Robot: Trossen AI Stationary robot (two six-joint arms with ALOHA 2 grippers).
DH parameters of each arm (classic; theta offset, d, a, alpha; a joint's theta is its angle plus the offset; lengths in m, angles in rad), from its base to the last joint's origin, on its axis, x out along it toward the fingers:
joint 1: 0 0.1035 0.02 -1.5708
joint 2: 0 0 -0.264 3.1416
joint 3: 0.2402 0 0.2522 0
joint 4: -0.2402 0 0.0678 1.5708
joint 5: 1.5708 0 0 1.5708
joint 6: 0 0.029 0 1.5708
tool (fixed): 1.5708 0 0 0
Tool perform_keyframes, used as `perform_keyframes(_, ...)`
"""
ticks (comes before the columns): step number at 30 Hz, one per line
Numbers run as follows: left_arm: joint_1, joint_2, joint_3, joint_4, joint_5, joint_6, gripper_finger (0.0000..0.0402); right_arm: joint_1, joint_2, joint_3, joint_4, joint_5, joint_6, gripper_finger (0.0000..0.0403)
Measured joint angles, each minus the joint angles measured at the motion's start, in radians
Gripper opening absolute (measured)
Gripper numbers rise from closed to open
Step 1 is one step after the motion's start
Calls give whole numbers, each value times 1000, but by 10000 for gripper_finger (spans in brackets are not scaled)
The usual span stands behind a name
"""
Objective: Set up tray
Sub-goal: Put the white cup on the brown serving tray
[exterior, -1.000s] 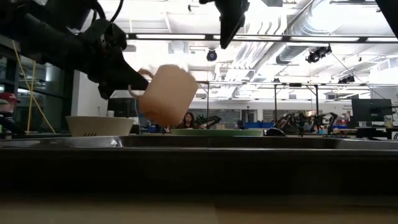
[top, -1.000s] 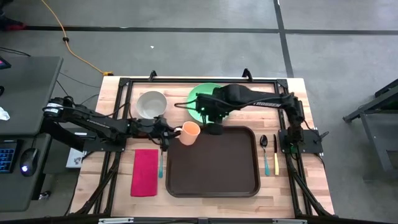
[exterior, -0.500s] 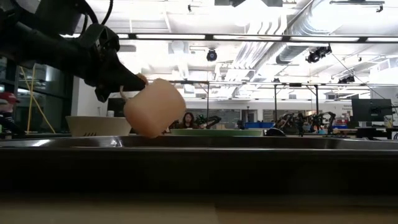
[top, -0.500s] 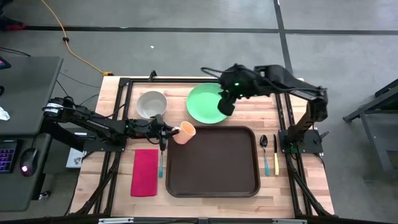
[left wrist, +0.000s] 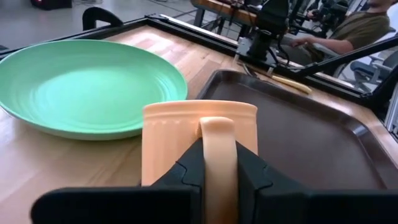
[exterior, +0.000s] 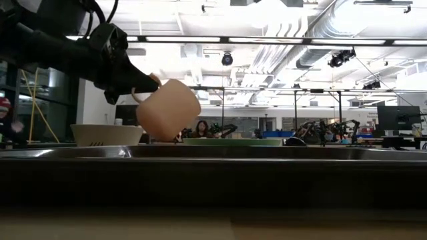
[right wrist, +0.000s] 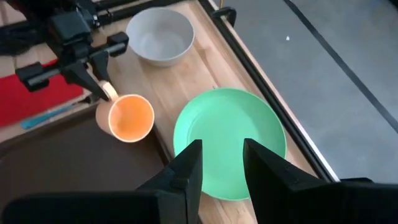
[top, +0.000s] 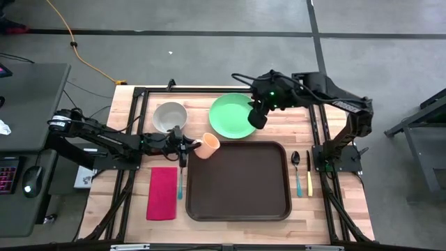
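The orange mug (top: 209,144) hangs tilted in my left gripper (top: 193,146), above the far left corner of the dark brown tray (top: 238,183). The low view shows the mug (exterior: 168,110) off the surface. The green plate (top: 231,116) lies flat on the table behind the tray. My right gripper (top: 258,118) hovers open over the plate's right part, touching nothing. In the right wrist view its fingers (right wrist: 186,168) stand apart high above the plate (right wrist: 229,142). My left gripper pinches the mug's handle (left wrist: 217,149) between its two fingers. The fingers come in roughly level from the table's left side. The mug is lifted clear and hangs tilted, its body (exterior: 170,113) beyond and below the fingertips.
A white bowl (top: 170,116) stands left of the plate. A red napkin (top: 162,193) and a teal-handled utensil (top: 180,183) lie left of the tray. A spoon (top: 295,159) and a knife lie to its right. People show in the room beyond.
My right gripper has risen and drawn back from the tray's far edge toward the table's far right, and now hangs over the plate. My left gripper has carried the mug slightly toward the table's left, dipping and tipping it, then raising it a little.
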Motion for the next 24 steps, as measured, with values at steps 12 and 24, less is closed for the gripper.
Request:
perform_keyframes(12,0,10,0,93,-23,54,78,0,0,-66,17,-43,-1,94)
perform_keyframes(24,0,10,-1,232,-10,110,80,30,0,-77,22,-54,-8,94)
